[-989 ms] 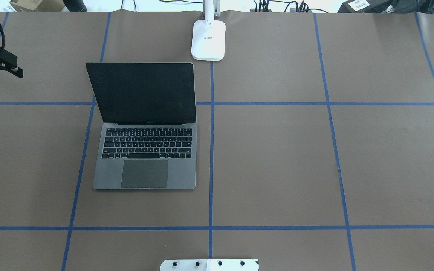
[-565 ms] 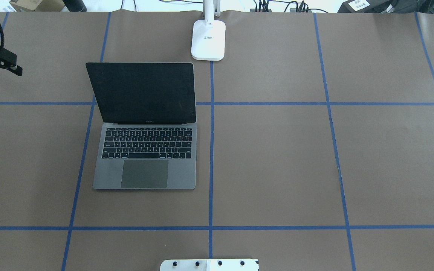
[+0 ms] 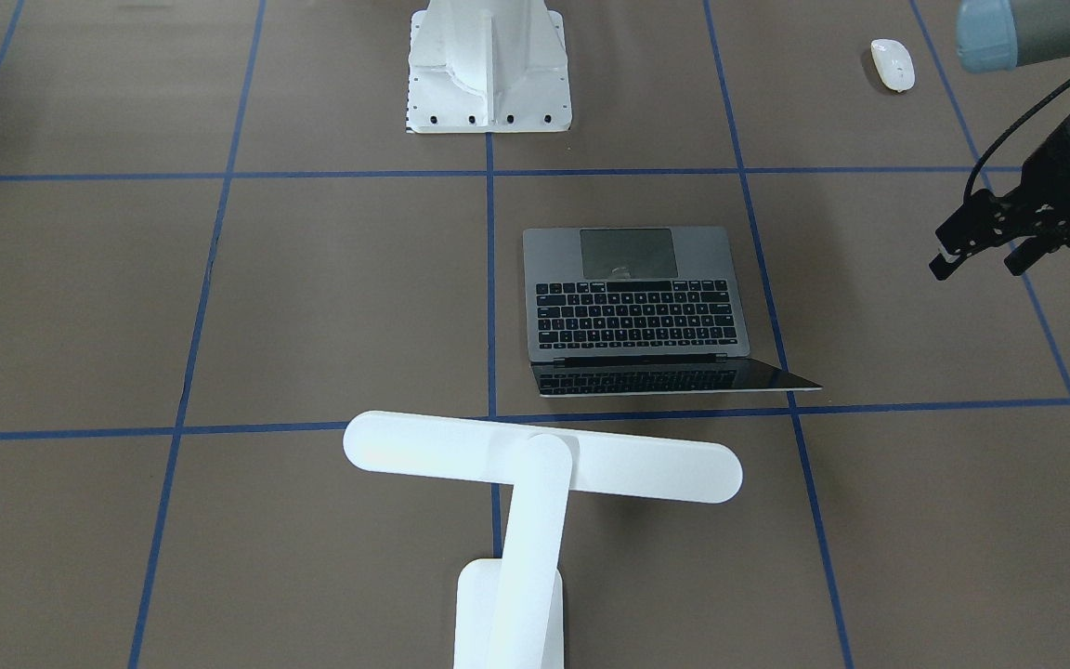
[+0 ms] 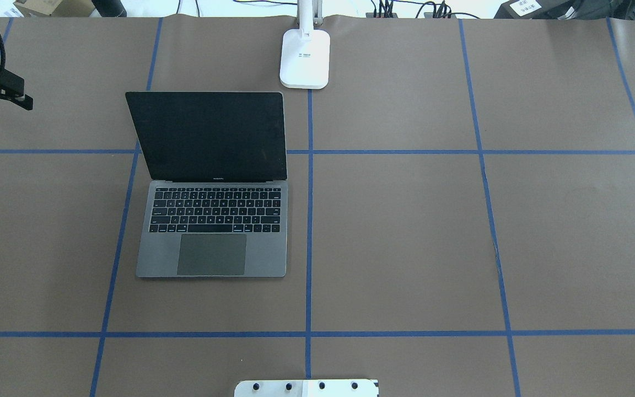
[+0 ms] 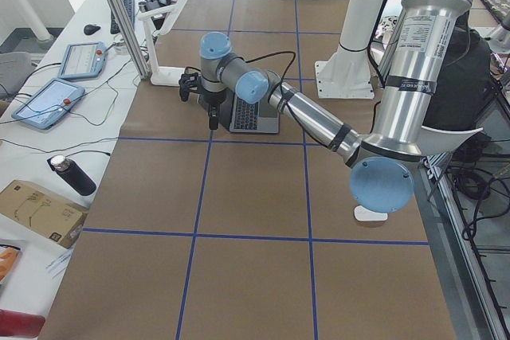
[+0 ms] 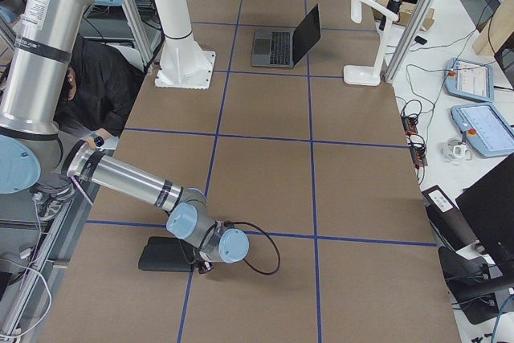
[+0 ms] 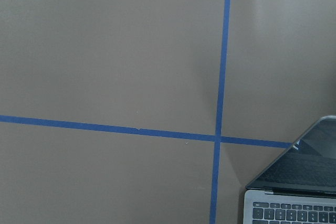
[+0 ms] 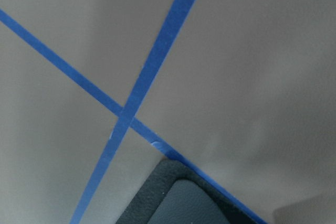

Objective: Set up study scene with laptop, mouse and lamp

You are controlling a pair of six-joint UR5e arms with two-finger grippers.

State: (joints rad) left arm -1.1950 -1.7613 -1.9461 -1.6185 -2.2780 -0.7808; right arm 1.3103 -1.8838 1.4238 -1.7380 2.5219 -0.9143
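The laptop (image 4: 210,231) stood open on the tabletop (image 4: 405,231), with the lamp (image 4: 305,58) beyond its screen and the mouse (image 3: 893,65) well apart toward the robot's left. The left gripper (image 3: 973,268) hovered with jaws spread and empty. The state of the right gripper (image 6: 202,263) jaws could not be told.

the left arm (image 5: 311,113) and right arm (image 6: 128,182) are showing silver tubes with pale blue round joint caps, and a thin black cable (image 3: 1024,115) is running to the black left gripper (image 3: 978,265).
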